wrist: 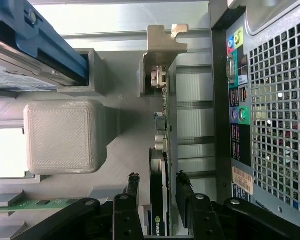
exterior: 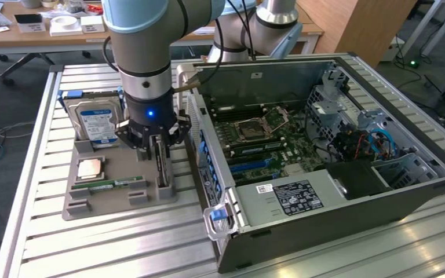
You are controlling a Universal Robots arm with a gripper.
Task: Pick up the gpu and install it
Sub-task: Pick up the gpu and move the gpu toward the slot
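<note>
Tray: grey plastic tray (exterior: 106, 200) on slatted aluminium table (exterior: 114, 249), at the exterior view's left of open black computer case (exterior: 323, 231).
Far end: silver blue-labelled hard drive (exterior: 95, 121).
Right edge: thin black gpu (exterior: 161, 168) (wrist: 159, 190) on edge, beside case.
Above: black gripper (exterior: 154, 153) (wrist: 157, 176) astride gpu.

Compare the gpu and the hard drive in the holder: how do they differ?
The gpu is a thin card on edge; the hard drive is a thick block with a blue-white label. The gripper straddles the gpu; the hard drive stands untouched. Both sit in the gray holder.
</note>
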